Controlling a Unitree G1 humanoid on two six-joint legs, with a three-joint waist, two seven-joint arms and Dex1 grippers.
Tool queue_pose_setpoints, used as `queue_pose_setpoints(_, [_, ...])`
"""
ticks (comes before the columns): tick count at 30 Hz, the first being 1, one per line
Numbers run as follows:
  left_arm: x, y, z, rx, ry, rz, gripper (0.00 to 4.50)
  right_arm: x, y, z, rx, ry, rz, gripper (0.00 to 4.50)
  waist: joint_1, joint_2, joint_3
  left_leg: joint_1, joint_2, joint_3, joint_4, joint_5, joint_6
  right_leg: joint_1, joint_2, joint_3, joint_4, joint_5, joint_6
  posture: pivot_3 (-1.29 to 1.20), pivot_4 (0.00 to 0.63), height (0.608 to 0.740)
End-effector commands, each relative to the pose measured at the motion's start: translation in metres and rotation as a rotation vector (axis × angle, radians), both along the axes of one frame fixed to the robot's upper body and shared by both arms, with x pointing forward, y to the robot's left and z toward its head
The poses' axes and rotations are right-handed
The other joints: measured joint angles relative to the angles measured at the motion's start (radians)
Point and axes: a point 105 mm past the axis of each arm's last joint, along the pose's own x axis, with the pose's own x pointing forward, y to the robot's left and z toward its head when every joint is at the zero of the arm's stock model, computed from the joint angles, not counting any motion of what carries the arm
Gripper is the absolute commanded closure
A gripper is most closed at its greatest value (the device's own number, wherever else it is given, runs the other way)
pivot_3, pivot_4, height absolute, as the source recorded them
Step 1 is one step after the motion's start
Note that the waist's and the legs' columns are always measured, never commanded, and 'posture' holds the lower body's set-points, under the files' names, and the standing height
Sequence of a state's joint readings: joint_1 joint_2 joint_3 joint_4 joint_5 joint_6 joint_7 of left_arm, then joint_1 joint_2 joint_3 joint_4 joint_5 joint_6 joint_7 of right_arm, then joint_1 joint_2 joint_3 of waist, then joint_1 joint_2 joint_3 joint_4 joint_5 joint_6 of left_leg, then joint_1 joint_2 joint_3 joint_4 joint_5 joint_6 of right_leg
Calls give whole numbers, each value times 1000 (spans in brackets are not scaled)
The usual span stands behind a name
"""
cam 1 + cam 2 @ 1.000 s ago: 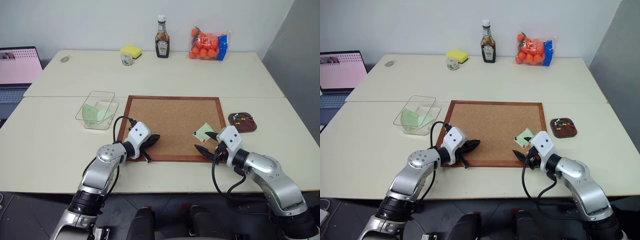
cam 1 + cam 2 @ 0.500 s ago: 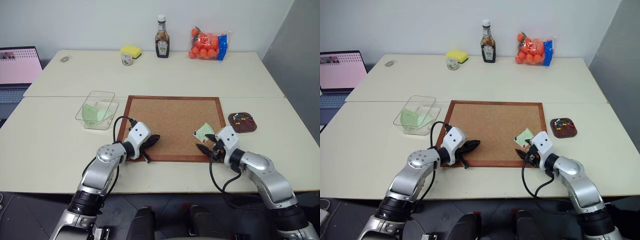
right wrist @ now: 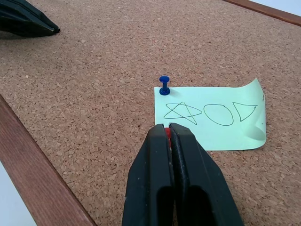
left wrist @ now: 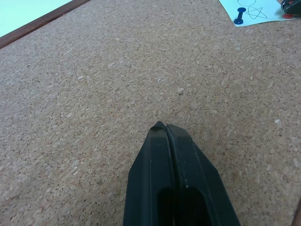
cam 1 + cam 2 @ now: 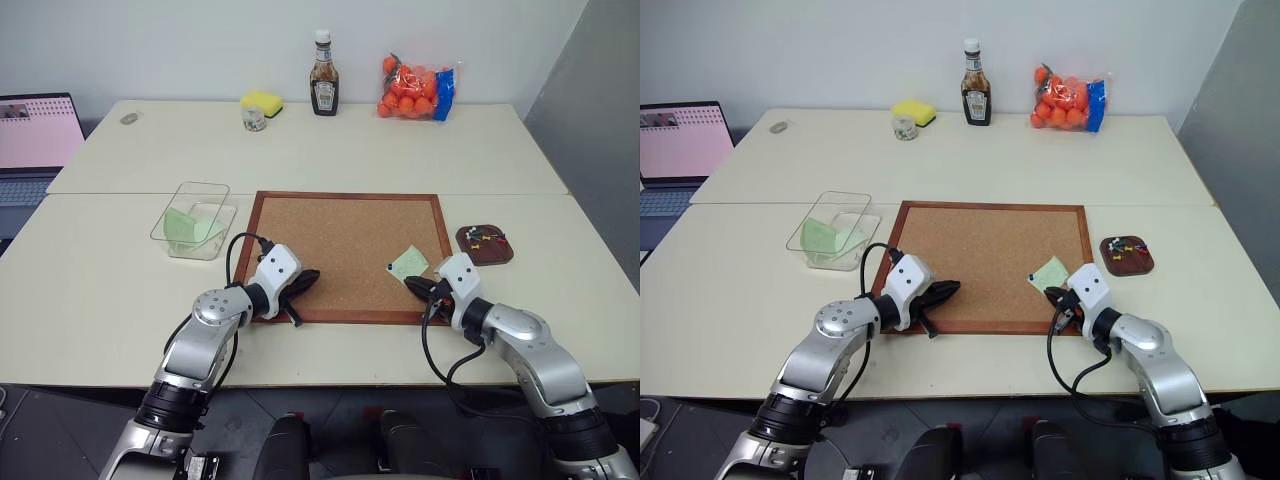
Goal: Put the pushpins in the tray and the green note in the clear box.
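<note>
Two cream tables (image 5: 330, 150) pushed together carry our workspace, with a framed corkboard (image 5: 345, 250) lying flat near the front edge. We see the green note (image 3: 211, 117) on the corkboard's right part, bearing a drawn star, oval and triangle, with one corner curling up. A blue pushpin (image 3: 164, 85) stands at one corner of the note. Our right gripper (image 3: 168, 129) rests at the note's near edge with its fingers pressed together on a red pushpin (image 3: 166, 131), whose head peeks out between the tips. Our left gripper (image 4: 165, 128) hovers over bare cork on the board's left part, fingers fully together and holding nothing. Just right of the corkboard sits the tray (image 5: 485, 244), already holding several coloured pins. Left of the corkboard stands the clear box (image 5: 196, 219), with a mint-green paper (image 5: 185, 227) inside.
</note>
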State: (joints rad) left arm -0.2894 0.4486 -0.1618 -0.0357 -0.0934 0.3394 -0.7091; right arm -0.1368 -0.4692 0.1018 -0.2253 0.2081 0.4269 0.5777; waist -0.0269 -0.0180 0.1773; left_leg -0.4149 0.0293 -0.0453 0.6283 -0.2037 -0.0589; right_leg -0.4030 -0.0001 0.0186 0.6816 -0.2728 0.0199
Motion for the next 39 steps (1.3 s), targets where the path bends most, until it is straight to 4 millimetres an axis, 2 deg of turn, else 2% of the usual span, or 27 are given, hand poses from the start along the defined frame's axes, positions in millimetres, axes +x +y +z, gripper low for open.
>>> queue_pose_setpoints(1, [-7, -3, -12, 21, 44, -20, 4500, 3, -3, 25, 25, -113, -3, 4485, 0, 0, 0, 0, 0, 0, 0, 0, 0, 0, 0, 0, 0, 0, 0, 0, 150, 740])
queue_pose_setpoints(3, [-7, -3, -13, 21, 44, -19, 4500, 3, -5, 36, 75, -147, -27, 4485, 0, 0, 0, 0, 0, 0, 0, 0, 0, 0, 0, 0, 0, 0, 0, 0, 150, 740])
queue_pose_setpoints(9, [-8, -4, -14, 18, 48, -18, 4500, 0, -10, 54, 135, -194, -55, 4485, 0, 0, 0, 0, 0, 0, 0, 0, 0, 0, 0, 0, 0, 0, 0, 0, 150, 740])
queue_pose_setpoints(19, [-7, -4, -14, 18, 48, -18, 4500, -2, -13, 67, 155, -223, -74, 4485, 0, 0, 0, 0, 0, 0, 0, 0, 0, 0, 0, 0, 0, 0, 0, 0, 150, 740])
queue_pose_setpoints(22, [-8, -3, -14, 17, 48, -17, 4500, 5, -31, 68, 131, -234, -156, 4485, 0, 0, 0, 0, 0, 0, 0, 0, 0, 0, 0, 0, 0, 0, 0, 0, 150, 740])
queue_pose_setpoints(30, [-8, -4, -13, 13, 45, -20, 4500, 33, -91, 55, 7, -207, -433, 4485, 0, 0, 0, 0, 0, 1, 0, 0, 0, 0, 0, 1, 0, 0, 0, 0, 150, 740])
queue_pose_setpoints(39, [-7, -7, -12, 13, 38, -26, 4500, 57, -125, 39, -71, -154, -591, 4485, 0, 0, 0, 0, 0, 2, 0, 0, 0, 0, 0, 1, 1, 0, 0, 0, 150, 740])
